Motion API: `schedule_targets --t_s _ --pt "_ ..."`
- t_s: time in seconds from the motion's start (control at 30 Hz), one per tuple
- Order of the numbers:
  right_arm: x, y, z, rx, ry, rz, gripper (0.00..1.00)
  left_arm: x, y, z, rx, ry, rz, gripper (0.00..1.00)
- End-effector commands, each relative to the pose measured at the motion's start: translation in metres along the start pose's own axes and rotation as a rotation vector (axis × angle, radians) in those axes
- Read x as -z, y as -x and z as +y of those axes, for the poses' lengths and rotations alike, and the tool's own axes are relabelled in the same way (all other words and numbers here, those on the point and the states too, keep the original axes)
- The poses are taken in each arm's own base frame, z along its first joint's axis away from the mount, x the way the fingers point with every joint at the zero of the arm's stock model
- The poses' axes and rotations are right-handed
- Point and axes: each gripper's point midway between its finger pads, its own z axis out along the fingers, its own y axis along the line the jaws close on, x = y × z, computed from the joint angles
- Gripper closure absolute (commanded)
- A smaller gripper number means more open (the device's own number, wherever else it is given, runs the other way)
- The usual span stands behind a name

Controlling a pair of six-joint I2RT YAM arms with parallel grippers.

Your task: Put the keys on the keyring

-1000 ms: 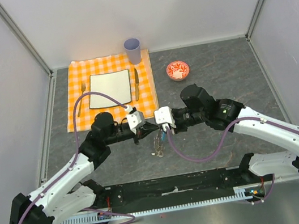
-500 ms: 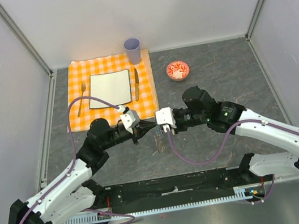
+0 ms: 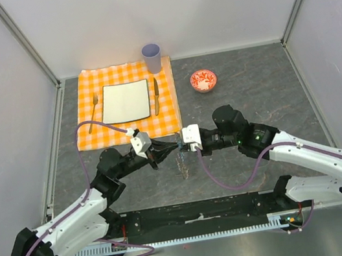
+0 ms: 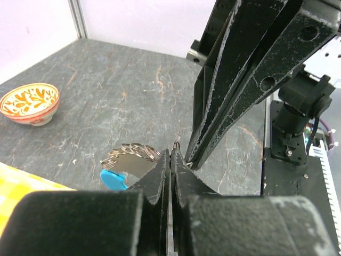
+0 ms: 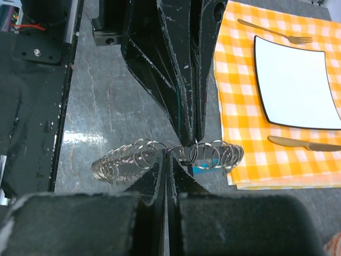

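The keyring (image 5: 122, 158), a coil of grey metal rings with a blue plastic piece, is held up in the air at the gripper tips, well above the middle of the tabletop (image 3: 250, 88). The left pincer (image 4: 170, 160) and right pincer (image 5: 166, 162) are both closed tight and meet tip to tip right at the coil; whether both pinch it I cannot tell. The red bowl (image 3: 203, 80) stands well apart, farther back.
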Motion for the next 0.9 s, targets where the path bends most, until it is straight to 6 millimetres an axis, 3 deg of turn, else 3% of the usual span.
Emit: schedule_targets --t_s 0.0,0.27,0.47,0.53,0.87 --pt "-0.002 0.026 0.014 -0.024 0.071 -0.122 1.0 0.0 0.057 0.0 -0.057 0.012 -0.232 0.98" --pt "0.01 0.023 0.009 -0.053 -0.001 -0.097 0.98 0.006 0.057 0.006 -0.075 0.059 -0.258 0.98" --pt "0.017 0.029 -0.001 -0.1 -0.06 -0.089 0.69 0.007 0.056 0.003 -0.092 0.047 -0.254 0.98" --pt "0.02 0.031 -0.008 -0.11 -0.099 -0.088 0.64 0.008 0.055 0.001 -0.098 0.037 -0.254 0.98" --pt "0.037 0.051 -0.05 -0.236 -0.148 -0.24 0.64 0.011 0.052 -0.007 -0.132 -0.001 -0.262 0.98"
